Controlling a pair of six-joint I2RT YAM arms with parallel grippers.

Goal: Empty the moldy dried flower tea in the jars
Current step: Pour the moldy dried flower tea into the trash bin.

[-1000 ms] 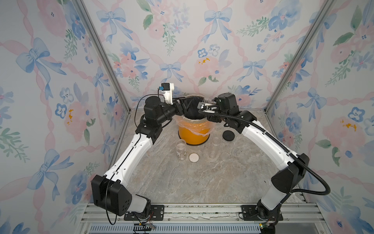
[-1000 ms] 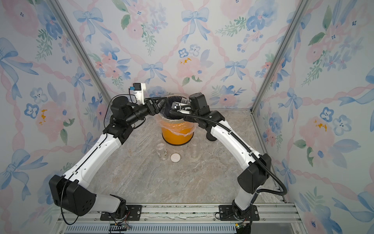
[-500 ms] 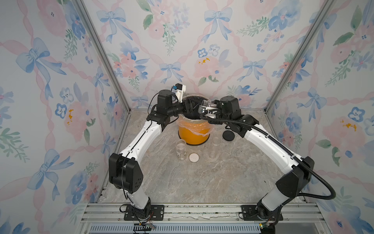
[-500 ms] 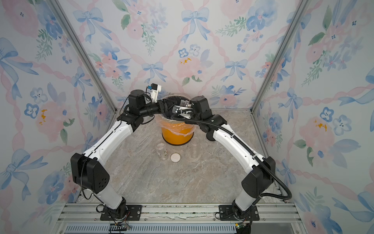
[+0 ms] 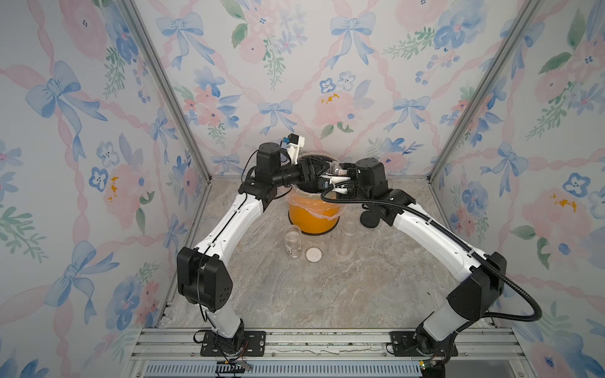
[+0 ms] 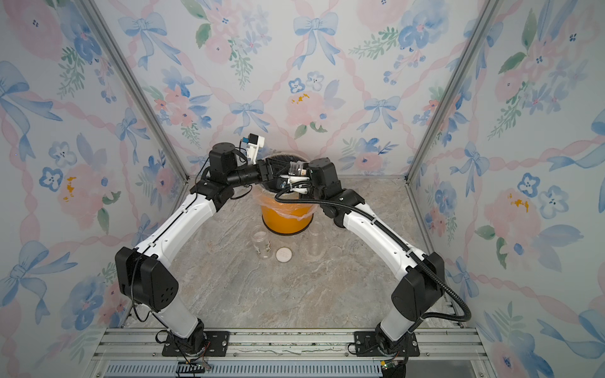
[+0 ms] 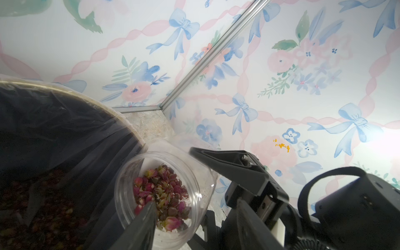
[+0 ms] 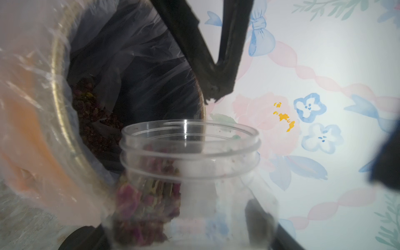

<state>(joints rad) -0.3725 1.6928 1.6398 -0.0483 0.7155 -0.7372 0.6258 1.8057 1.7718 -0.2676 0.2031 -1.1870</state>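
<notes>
Room is tight at the mouth of the lined orange bin (image 5: 312, 219): the right gripper (image 6: 294, 175) holds a clear jar (image 7: 164, 194) tilted at the rim, the left gripper's (image 7: 171, 176) parted jaws just beside it. An uncapped jar (image 5: 293, 240), white lid (image 5: 313, 254), slim jar (image 5: 347, 237), clear lid (image 5: 364, 251) and black lid (image 5: 370, 220) fringe the bin's front. The near half of the surface (image 5: 311, 301) lies bare.

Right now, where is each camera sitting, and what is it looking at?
Both top views: high above the front, looking down on the marble table, orange bin, whole left arm and right arm.
Left wrist: over the bin's rim, looking into the clear jar of rosebuds; both own fingers show.
Right wrist: behind the jar it grips, facing the bin; own finger blurred through it.
Shared: both wrist views see jar, rosebuds and bin.
</notes>
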